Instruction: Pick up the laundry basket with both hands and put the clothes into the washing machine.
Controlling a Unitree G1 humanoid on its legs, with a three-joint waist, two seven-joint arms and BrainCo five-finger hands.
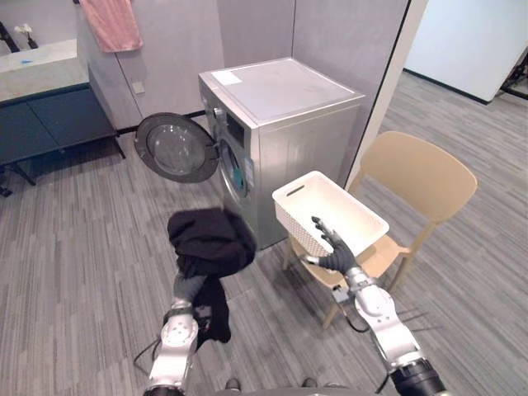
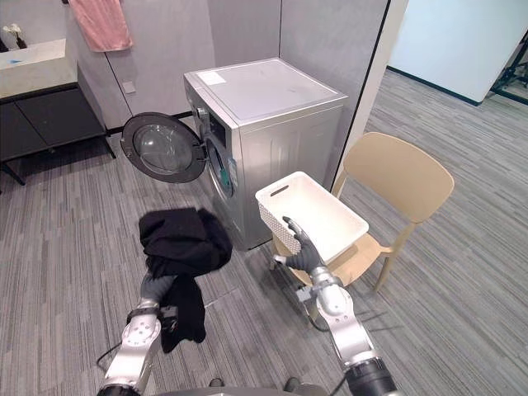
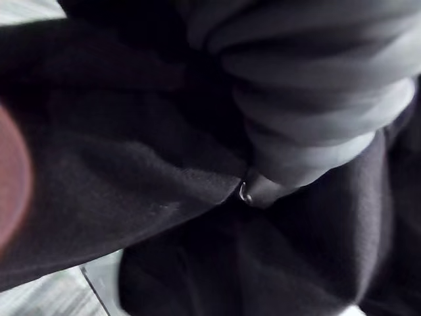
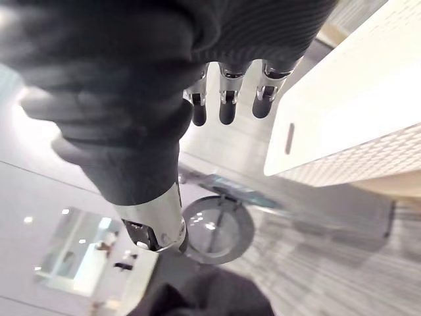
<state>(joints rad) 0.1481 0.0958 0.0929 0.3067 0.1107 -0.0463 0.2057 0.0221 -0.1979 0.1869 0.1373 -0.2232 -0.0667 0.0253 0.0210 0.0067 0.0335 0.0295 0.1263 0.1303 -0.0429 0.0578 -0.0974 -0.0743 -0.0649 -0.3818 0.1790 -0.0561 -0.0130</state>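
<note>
Holding up a bundle of black clothes on the left hand, above the grey floor, in front of the washing machine and lower than its door, which is swinging open to the left. Letting part of the cloth hang down past the wrist. Burying the left hand's fingers in the fabric: gripping it.

Seating the white laundry basket upright on the beige chair, just beside the machine's side panel, with the opening facing up. Running the long axis from far left to near right in the head views, and pointing the short end with the handle slot toward the machine.

Extending the right hand at the basket's near long wall, with fingers straight and grasping nothing. Contact with the wall cannot be told.

Hanging on the far wall: a pink towel.
</note>
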